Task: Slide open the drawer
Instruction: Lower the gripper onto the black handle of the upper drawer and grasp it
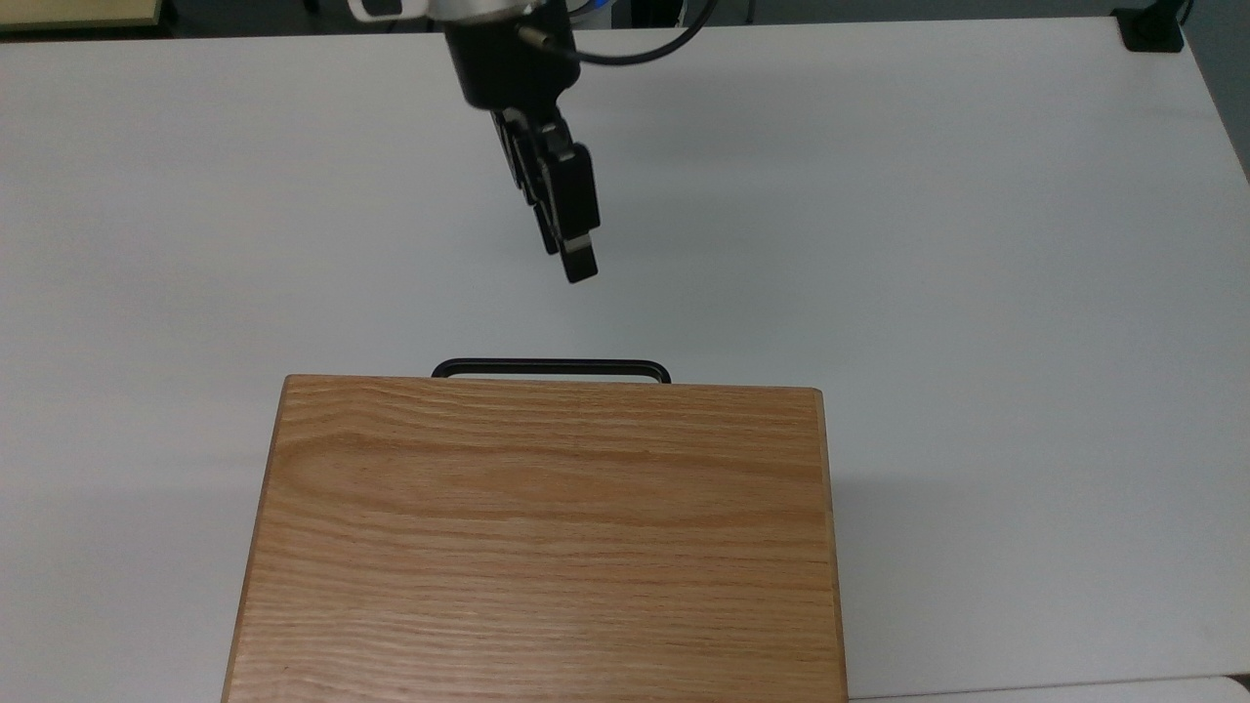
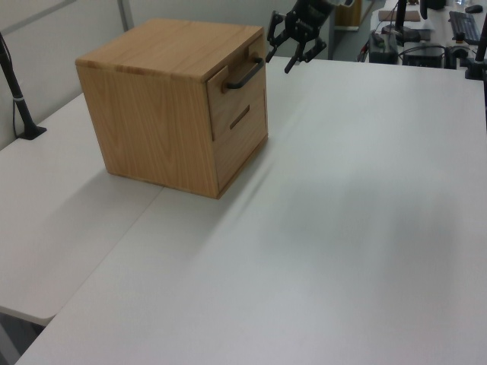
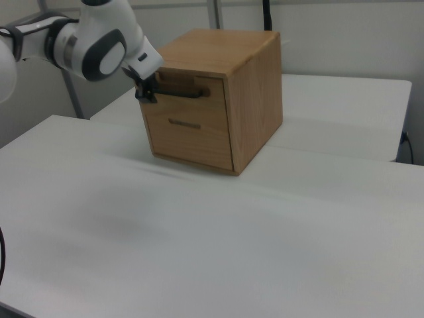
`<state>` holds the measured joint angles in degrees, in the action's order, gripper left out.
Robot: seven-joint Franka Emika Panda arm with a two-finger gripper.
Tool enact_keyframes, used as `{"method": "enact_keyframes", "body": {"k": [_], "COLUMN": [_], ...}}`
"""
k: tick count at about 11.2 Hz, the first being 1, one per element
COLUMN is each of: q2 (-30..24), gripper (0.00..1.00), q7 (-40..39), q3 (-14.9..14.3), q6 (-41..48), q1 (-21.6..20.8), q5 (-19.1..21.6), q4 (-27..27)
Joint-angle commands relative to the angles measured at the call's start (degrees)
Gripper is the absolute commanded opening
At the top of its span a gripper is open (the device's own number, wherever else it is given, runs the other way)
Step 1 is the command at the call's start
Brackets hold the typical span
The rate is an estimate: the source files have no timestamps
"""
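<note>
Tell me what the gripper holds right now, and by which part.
Nothing. The gripper is open and hangs in the air short of the drawer's handle, not touching it.

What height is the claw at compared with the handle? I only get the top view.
Observer: In the left view the claw hangs about level with the handle, apart from it.
Operator: Is it open?
Observer: Yes, the left view shows its fingers spread.
Operator: Anything under that handle?
Observer: The right view shows a second front with a slot pull below the drawer.
</note>
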<state>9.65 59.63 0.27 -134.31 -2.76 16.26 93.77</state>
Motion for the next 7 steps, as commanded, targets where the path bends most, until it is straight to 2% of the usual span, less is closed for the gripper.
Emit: {"method": "enact_keyframes", "body": {"k": [1,7], "q2": [3.9,10.1], "gripper": [0.51,0.51], "q7": [1.4,2.2], "q3": [-0.4,-0.4], "q6": [-2.4,-5.2], "q1": [1.4,2.3], "q5": [3.3,3.3], "q4": [-3.5,-9.0]}}
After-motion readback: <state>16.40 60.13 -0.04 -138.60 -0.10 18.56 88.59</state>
